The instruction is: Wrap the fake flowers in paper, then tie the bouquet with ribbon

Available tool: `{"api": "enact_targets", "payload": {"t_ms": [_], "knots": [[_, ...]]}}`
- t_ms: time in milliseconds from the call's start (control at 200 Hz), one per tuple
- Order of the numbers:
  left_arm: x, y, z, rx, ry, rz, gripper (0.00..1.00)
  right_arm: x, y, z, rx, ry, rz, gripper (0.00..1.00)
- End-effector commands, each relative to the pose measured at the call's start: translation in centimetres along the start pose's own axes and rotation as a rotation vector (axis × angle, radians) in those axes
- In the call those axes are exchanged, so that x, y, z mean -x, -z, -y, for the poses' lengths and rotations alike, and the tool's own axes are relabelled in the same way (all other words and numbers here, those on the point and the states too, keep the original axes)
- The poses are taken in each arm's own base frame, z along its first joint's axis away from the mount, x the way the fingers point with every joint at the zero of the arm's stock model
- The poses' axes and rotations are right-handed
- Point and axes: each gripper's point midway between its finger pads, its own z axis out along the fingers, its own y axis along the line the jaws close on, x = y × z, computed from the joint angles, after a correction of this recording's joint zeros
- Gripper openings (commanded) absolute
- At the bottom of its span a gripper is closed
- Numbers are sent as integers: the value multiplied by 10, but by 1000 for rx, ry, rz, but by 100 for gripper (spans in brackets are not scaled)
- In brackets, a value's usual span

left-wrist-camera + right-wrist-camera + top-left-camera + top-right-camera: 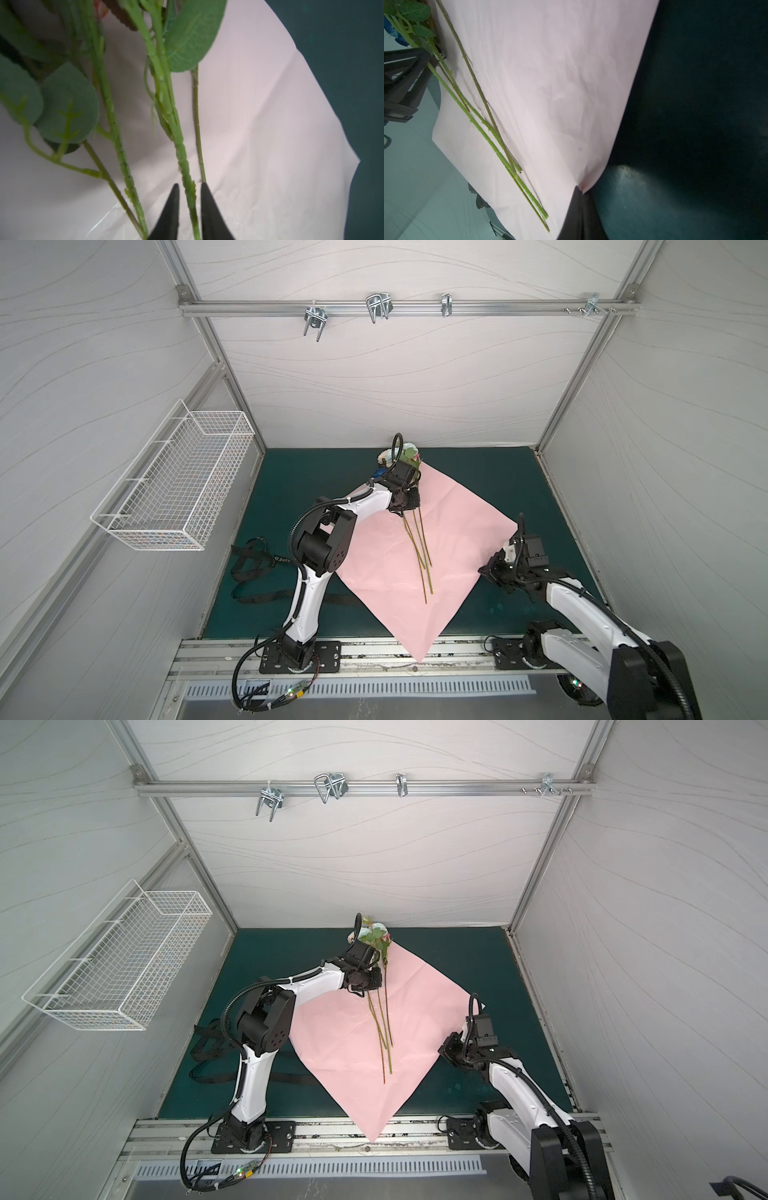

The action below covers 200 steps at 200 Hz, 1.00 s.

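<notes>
Flanking one bouquet stem (188, 182): left fingers (169, 214), wrist-view only.

bouquet (409, 454) on paper sheet (374, 572), ribbon (279, 560) left

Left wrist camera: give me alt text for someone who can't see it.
Two black fingertips of the left gripper sit narrowly on either side of one green stem of the bouquet of fake flowers; contact is unclear. More stems and round leaves fan away over a pink paper sheet, with dark green table mat along one edge.
</notes>
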Motion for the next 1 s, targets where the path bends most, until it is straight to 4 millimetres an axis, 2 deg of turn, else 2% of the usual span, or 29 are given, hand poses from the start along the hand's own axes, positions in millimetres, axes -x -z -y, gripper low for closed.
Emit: {"api": "enact_targets", "payload": {"t_ms": [0, 75, 220, 350, 550, 605, 630, 690, 735, 840, 880, 895, 915, 995], "knots": [[12, -2, -5, 66, -55, 21, 9, -4, -1, 6, -25, -35, -13, 0], [16, -4, -8, 94, -76, 23, 0, -3, -1, 6, -25, -35, -12, 0], [24, -4, -11, 128, -110, 32, 0, 0, 0, 4, -32, -31, -1, 0], [25, -8, -16, 109, -55, 22, 0, 2, 0, 3, -37, -26, -1, 0], [37, -12, -10, 85, -3, 61, 1, 4, -3, 1, -37, -20, -10, 0], [36, -15, -14, 97, 1, 54, 1, 4, -3, 1, -37, -20, -11, 0], [46, -11, -8, 86, 1, 76, 1, 3, -3, 0, -37, -19, -13, 0], [46, -13, -10, 95, 7, 69, 2, 4, -3, 0, -36, -17, -11, 0], [46, -13, -12, 97, 13, 68, 6, 3, -2, 0, -35, -16, -11, 0], [43, -10, -12, 81, 32, 55, 24, 3, -1, 1, -37, -12, -8, 0], [45, -3, -9, 68, 35, 64, 32, 3, 0, 1, -38, -11, -7, 0], [48, 2, -4, 54, 37, 76, 33, 2, 0, 0, -36, -9, -7, 0], [40, 1, -8, 55, 40, 58, 35, 2, 0, 0, -38, -7, -7, 2], [44, 27, 6, -9, 49, 84, 41, 3, 2, -1, -38, 0, -5, 10]]}}
